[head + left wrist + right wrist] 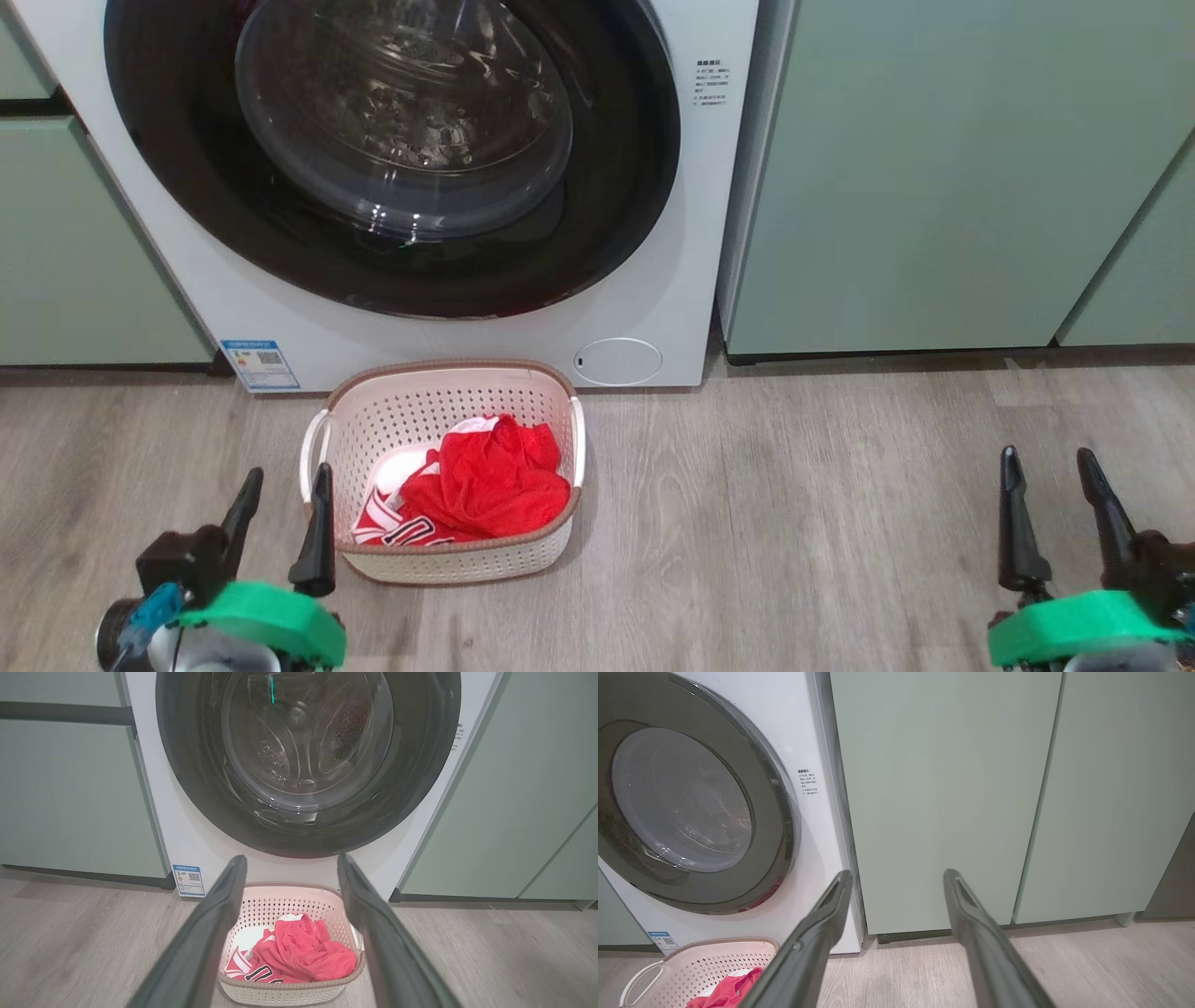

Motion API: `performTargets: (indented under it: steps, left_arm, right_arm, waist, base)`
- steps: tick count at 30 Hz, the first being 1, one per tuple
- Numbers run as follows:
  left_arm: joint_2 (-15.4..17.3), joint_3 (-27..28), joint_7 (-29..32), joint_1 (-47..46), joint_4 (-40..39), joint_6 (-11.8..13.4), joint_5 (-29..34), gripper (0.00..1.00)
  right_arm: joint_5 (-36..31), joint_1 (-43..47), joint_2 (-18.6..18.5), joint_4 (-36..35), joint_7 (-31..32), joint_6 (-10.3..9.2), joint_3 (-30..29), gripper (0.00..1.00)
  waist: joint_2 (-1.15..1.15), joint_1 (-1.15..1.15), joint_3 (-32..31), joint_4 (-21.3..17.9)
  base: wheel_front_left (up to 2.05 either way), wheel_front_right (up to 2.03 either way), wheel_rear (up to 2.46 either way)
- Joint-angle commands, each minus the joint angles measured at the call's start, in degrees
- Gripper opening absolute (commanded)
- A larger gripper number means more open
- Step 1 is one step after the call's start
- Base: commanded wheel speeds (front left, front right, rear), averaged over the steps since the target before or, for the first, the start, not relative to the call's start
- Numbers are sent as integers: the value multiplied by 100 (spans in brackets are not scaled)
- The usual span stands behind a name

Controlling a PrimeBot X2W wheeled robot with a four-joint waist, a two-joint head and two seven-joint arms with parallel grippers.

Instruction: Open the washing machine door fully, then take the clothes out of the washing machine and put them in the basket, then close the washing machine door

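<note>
The washing machine (653,308) stands white against the wall, and its door (392,149), glossy black rim around a clear glass bowl, lies shut against its front. On the floor before it sits the cream basket (439,560) holding the red clothes (485,481), a jersey with white trim among them. My left gripper (288,478) hovers open beside the basket's left handle, nothing between its fingers. Far to the right, my right gripper (1050,462) is open over bare floor. The left wrist view looks between its fingers (219,914) at the basket (289,994) and clothes (303,952).
Pale green cabinets (934,168) flank the machine on both sides. A small round white service flap (617,361) and a blue label (260,364) sit low on the machine's front. Grey wood-look floor (794,523) spreads between basket and right gripper.
</note>
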Motion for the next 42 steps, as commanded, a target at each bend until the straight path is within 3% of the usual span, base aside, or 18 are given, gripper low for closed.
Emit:
performTargets:
  steps: [1,14,15,21,42]
  left_arm:
    - [65,228,-38,-227,-150,5,43,100]
    - [55,169,-38,-259,-28,5,-11,100]
    - [-7,-20,0,-2,120,0,-3,0]
    - [-125,-42,31,253,537,0,-57,0]
    - [-175,16,380,134,301,1,-1358,0]
  right_arm:
    - [-60,-72,-3,-208,-36,-5,85,100]
    - [-5,-74,28,-148,-36,-5,-77,100]
    - [1,-1,43,7,0,0,-187,0]
    - [58,75,52,518,25,0,-141,0]
    - [1463,-80,49,476,376,-1,-141,0]
  waist:
    - [0,0,0,1]
    - [0,0,7,21]
    - [0,0,7,22]
    - [0,0,9,22]
    - [0,0,70,23]
  base:
    - [0,0,0]
    - [0,0,0]
    - [0,0,0]
    - [0,0,0]
    - [0,0,0]
